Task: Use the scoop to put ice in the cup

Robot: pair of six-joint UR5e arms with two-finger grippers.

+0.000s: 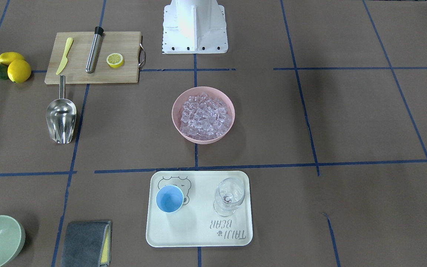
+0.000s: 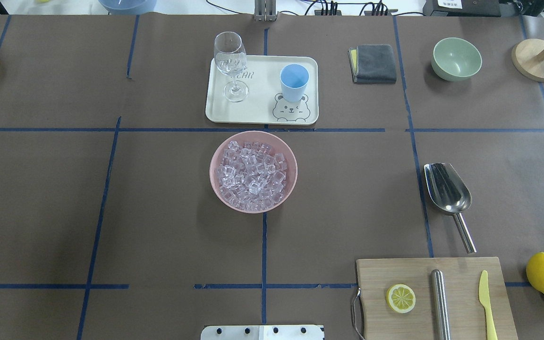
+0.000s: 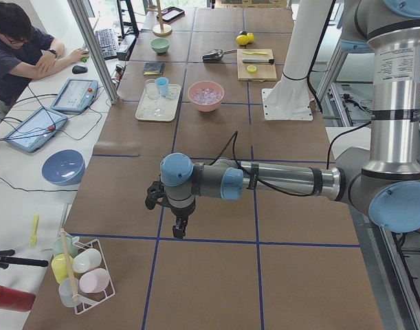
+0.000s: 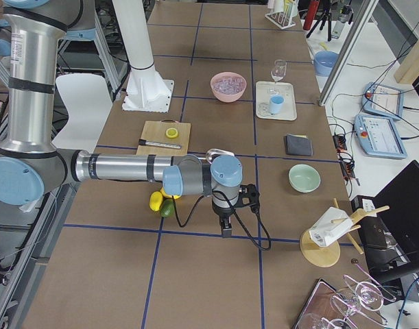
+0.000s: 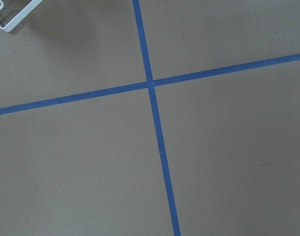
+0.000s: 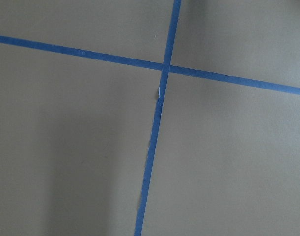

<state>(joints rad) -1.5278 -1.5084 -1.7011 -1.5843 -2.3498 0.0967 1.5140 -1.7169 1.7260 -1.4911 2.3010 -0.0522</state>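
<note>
- The scoop lies empty on the table, its handle just beside the cutting board.
- The ice fills the pink bowl.
- The cup stands on the tray.
- The left gripper and the right gripper hang over bare table, well apart from the scoop; I cannot tell whether their fingers are apart or together.
</note>
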